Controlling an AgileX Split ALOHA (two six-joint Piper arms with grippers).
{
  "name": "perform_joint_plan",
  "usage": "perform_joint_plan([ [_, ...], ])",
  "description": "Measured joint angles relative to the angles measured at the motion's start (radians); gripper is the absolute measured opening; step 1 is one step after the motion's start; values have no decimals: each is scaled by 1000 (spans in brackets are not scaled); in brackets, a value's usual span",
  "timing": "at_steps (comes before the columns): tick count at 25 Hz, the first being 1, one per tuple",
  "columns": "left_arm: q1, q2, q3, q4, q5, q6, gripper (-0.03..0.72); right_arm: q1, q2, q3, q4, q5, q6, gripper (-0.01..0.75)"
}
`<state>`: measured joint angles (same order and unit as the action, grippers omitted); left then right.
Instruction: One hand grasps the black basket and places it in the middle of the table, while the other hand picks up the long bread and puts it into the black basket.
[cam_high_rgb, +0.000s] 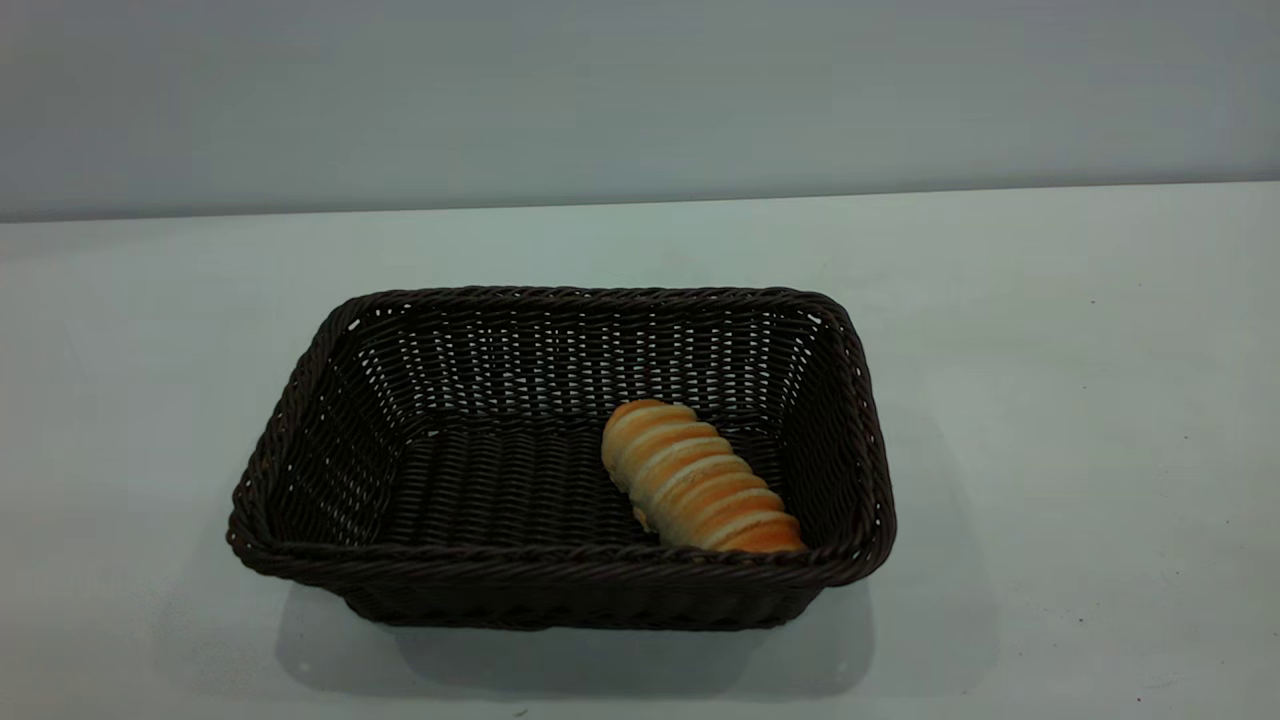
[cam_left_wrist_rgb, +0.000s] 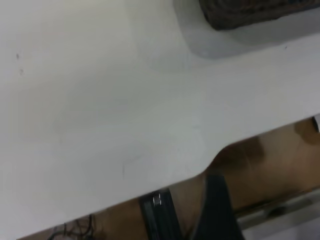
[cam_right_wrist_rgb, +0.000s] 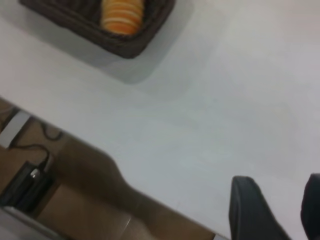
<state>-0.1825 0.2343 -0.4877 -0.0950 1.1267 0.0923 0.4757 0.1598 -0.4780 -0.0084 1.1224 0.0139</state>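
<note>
Exterior view shows the black basket (cam_high_rgb: 560, 460) standing on the white table (cam_high_rgb: 1050, 400), a rectangular piece of dark woven wicker with a braided rim and sloping sides loose enough to let light through. The long bread (cam_high_rgb: 700, 477) lies inside it, on the basket floor toward its right wall, slanting from the middle back to the near right corner. The roll is golden-orange with pale cream ridges running crosswise, like a spiral. No arm appears in this view.

In the left wrist view only one corner of the basket (cam_left_wrist_rgb: 250, 12) shows, cut off by the frame, with smooth tabletop (cam_left_wrist_rgb: 100, 100) beyond it. A single dark finger (cam_left_wrist_rgb: 216, 210) of the left gripper pokes in past the table edge; whether that gripper is open or closed cannot be told.

In the right wrist view the right gripper (cam_right_wrist_rgb: 282, 212), well apart from the basket (cam_right_wrist_rgb: 125, 42), shows two dark fingers spread with tabletop (cam_right_wrist_rgb: 225, 100) between them, holding nothing. One end of the bread (cam_right_wrist_rgb: 121, 15) is visible, the rest cut off.
</note>
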Motion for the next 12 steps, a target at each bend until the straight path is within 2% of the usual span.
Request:
perform_joint_plan([
  [8,176,-228,0,-2,2,0,586,-329,-64,2,0,1,0,238],
  [12,198,-253,0,-2,8,-2,586,-455,-71,2,0,1,0,238],
])
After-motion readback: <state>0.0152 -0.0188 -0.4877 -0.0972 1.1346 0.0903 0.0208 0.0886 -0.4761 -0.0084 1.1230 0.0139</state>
